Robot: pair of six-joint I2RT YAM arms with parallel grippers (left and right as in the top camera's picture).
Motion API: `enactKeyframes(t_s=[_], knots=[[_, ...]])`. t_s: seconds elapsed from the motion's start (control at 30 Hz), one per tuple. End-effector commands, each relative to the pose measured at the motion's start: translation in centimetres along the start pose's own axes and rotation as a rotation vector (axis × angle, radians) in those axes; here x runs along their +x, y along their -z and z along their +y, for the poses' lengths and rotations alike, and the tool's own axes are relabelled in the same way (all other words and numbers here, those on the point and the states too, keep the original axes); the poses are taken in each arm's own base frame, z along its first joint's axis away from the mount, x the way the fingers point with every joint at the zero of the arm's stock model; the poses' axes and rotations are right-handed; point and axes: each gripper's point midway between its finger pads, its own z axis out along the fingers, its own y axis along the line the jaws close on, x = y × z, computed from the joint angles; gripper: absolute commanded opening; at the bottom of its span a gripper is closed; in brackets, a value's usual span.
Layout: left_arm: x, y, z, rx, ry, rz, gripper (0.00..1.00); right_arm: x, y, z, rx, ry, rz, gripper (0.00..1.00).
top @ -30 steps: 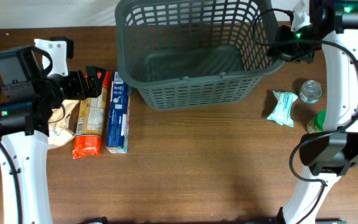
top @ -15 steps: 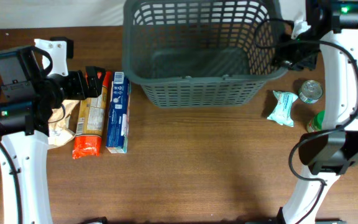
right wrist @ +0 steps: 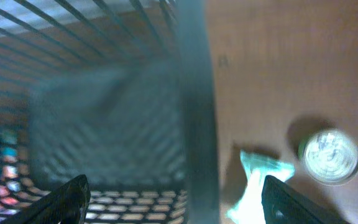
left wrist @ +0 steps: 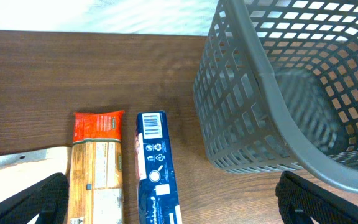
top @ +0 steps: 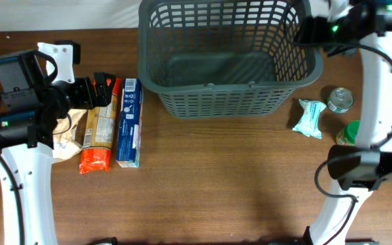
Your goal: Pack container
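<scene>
1. Dark brown wooden tabletop (top: 216, 184) fills the overhead view, with a pale wall along its far edge.
2. At the far middle of the table stands the large grey plastic rectangular basket (top: 209, 86), upright, its mouth facing straight up.
3. Its long axis runs left to right across the table, and the short ends face the two arms.
4. Slotted lattice walls are seen sloping inward from a thick rim to a solid, smooth base, which shows bare through the mouth.
5. The left gripper (left wrist: 169, 186) is held high over the packets left of the basket, its fingers spread wide and nothing between them.
6. Beneath it lie an orange and tan pasta packet (top: 97, 126) and a blue rectangular carton (top: 129, 122), side by side and lengthwise towards the far edge, with a crumpled beige paper bag (top: 67, 133) at their left.
7. The right gripper (right wrist: 176, 193) is placed at the basket's right end; its fingers are parted, one on each side of the rim, without clamping it, though this view is blurred.
8. Right of the basket lie a teal and white pouch (top: 309, 117), a silver tin can (top: 340, 100) and a green object (top: 348, 134).
</scene>
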Motion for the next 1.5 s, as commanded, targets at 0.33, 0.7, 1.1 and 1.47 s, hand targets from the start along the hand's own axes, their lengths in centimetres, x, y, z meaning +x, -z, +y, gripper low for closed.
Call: enactKeyframes(t_s=[0.33,0.7,1.1,1.47], knots=[[-2.1,0.5,-0.3,0.013,-0.008,-0.072,0.99,-1.9,24.0,-8.6,0.295,-0.188,-0.561,0.93],[-0.8,-0.1,-0.2,0.019,-0.001,-0.021,0.99,2.9,20.8,-18.8,0.229,-0.514,-0.377,0.99],[13.4,-9.3,2.4,0.028,0.080,0.601,0.79,7.6,12.6,-20.7,0.168,-0.652,-0.093,0.99],[20.0,-14.4,2.9,-0.147,-0.102,0.879,0.77,9.6,10.4,-21.0,0.154,-0.694,-0.003,0.99]])
